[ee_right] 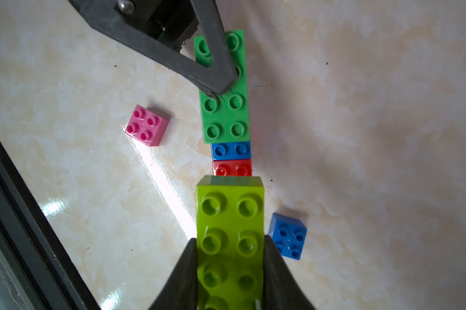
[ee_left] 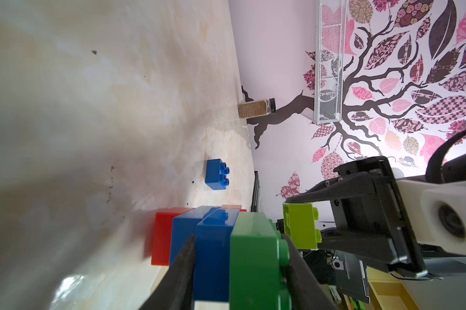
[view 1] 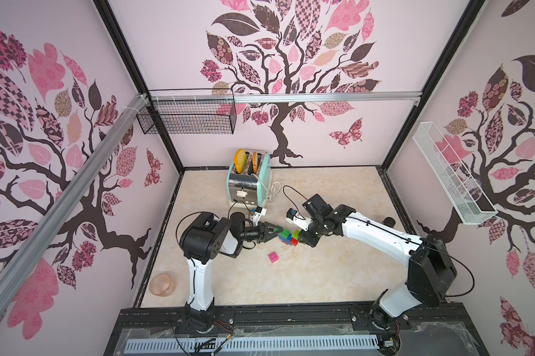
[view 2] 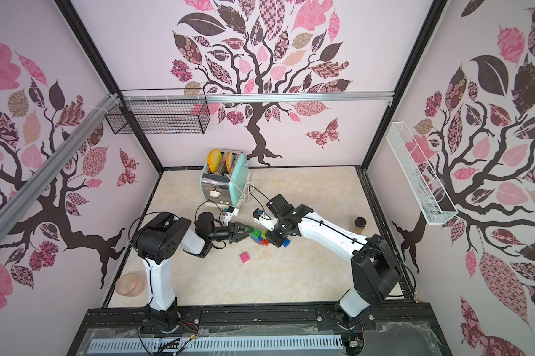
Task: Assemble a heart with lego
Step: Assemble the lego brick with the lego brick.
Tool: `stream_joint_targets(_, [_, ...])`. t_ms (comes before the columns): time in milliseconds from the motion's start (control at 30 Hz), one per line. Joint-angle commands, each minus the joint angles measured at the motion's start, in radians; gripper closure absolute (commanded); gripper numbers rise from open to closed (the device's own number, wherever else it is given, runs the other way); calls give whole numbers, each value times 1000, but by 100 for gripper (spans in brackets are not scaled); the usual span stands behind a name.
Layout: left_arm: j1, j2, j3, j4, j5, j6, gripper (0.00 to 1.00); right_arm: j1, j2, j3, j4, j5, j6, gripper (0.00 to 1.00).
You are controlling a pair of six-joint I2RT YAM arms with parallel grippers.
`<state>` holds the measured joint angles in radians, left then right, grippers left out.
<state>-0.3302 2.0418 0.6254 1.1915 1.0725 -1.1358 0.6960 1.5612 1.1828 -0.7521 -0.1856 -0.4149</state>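
We saw the left gripper [view 1: 277,232] squeezing the half-built heart [view 1: 286,236] in the middle of the table [view 1: 337,262], with one finger on its dark green brick [ee_right: 225,118]. The right gripper [view 1: 301,239] pinched the lime brick [ee_right: 230,214] just above the heart's right end. The pink brick [view 1: 273,256] lay loose, nearer to us.

Stepped stack [view 1: 286,237]: dark green brick [ee_right: 225,107] atop blue brick [ee_right: 231,150] atop red brick [ee_right: 231,167]. Lime brick [ee_right: 230,228] raised over its red end. Pink brick [ee_right: 147,125], small blue brick [ee_right: 288,236] loose nearby, studs up.
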Motion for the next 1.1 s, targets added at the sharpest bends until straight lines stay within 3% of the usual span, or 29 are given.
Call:
stream_joint_targets(0, [-4, 21, 11, 54, 36, 17, 73, 4, 20, 17, -12, -30, -45, 71])
stream_joint_targets(533, [-4, 41, 14, 54, 51, 23, 73, 26, 112, 26, 7, 10, -22, 72])
stream_joint_targets(1067, [-4, 53, 11, 54, 51, 21, 73, 15, 86, -17, 120, -2, 12, 72])
